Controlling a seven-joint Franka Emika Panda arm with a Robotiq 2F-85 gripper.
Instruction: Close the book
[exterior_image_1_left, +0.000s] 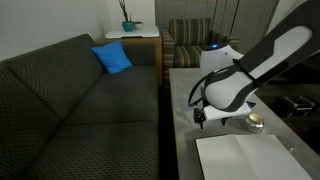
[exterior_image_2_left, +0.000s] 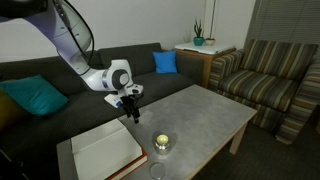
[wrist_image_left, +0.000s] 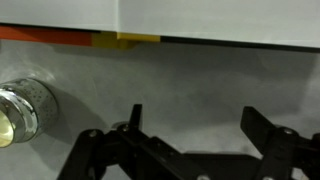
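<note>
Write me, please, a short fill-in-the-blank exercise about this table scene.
1. The book is not closed yet: it lies ___ on the table, white pages up.
2. The gripper hovers above the table, holding ___.
3. The cushion nearest the plant is ___.
Missing words: open; nothing; blue.

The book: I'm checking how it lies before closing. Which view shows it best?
An exterior view, where the book lies almost whole, white page up. In an exterior view the book is cropped by the frame's bottom edge; the wrist view catches only its red-and-yellow edge and a strip of white page.
</note>
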